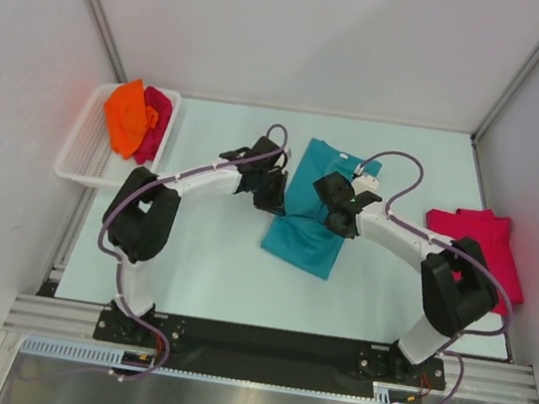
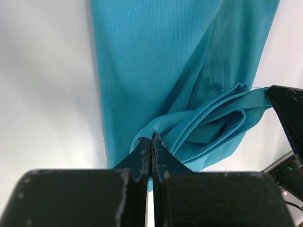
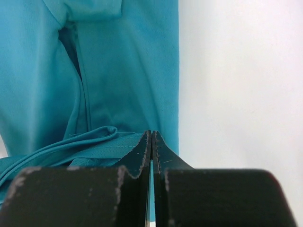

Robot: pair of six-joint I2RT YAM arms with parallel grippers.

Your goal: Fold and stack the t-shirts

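Note:
The teal t-shirt (image 1: 304, 229) lies as a long strip in the middle of the table, its middle bunched up between the two arms. My left gripper (image 1: 273, 191) is shut on its left edge, with folds of teal cloth (image 2: 189, 85) pinched at the tips (image 2: 151, 138). On the opposite edge my right gripper (image 1: 334, 211) is shut too, cloth (image 3: 109, 85) caught at the tips (image 3: 151, 134). An orange t-shirt (image 1: 126, 117) and a crimson-pink one (image 1: 157, 124) are heaped in the basket. Another crimson-pink t-shirt (image 1: 479, 244) lies on the table at the right, partly under the right arm.
The white slatted basket (image 1: 83, 156) stands on the table's back left corner. Grey walls close in the back and both sides. The right arm's elbow (image 1: 453, 288) overhangs the crimson-pink shirt, and the left arm's elbow (image 1: 141, 219) sits near the table's left edge.

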